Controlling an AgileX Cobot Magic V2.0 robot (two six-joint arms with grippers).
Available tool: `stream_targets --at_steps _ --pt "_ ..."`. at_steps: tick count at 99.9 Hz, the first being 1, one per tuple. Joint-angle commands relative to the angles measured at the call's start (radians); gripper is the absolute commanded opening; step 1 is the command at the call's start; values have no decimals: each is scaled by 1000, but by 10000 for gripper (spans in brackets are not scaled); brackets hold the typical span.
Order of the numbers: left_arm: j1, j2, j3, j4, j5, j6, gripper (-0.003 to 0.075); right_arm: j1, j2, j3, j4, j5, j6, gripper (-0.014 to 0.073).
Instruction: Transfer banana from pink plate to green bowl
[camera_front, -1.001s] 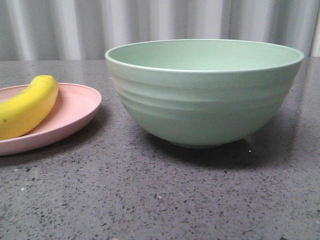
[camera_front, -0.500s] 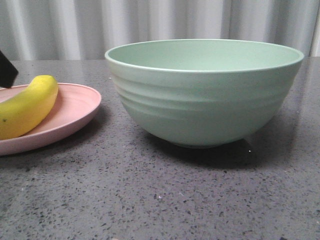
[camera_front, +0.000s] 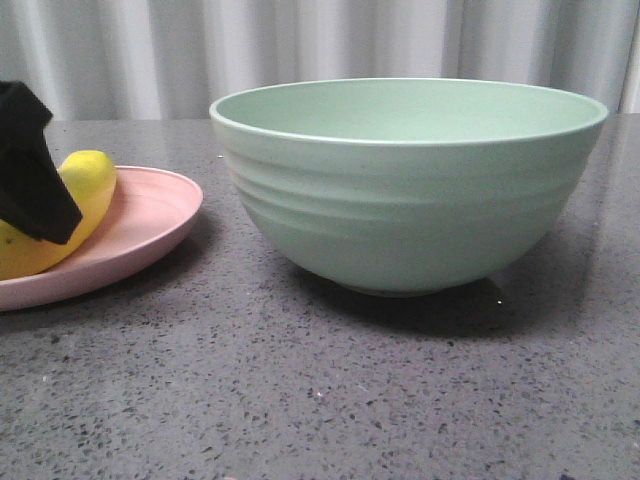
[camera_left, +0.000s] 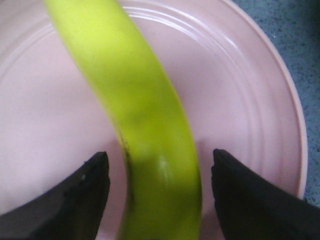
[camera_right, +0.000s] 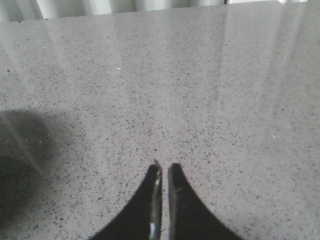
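Having just dropped in — left gripper (camera_left: 157, 172) spread wide, astride smooth yellow banana (camera_left: 142, 125) on pale pink plate (camera_left: 260, 100) — ready to close.

A grey speckled stone table (camera_front: 330, 400) fills the foreground; pale pleated curtains (camera_front: 330, 50) hang behind it.

Banana (camera_left: 145, 135): yellow, curved, lying on pink plate (camera_left: 240, 100). Left claw (camera_left: 157, 187): spread wide, one dark finger (camera_left: 75, 195) on each side of banana, neither touching it. Tabletop (camera_left: 295, 40): grey speckled, visible past plate rim
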Motion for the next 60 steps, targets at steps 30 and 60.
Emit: stream_targets --at_steps 30,60 --pt "-9 22 -32 -17 -33 -11 406 3 15 -37 4 -79 0 -53" --pt "-9 22 -32 -17 -33 -11 254 3 15 -37 4 -79 0 -53"
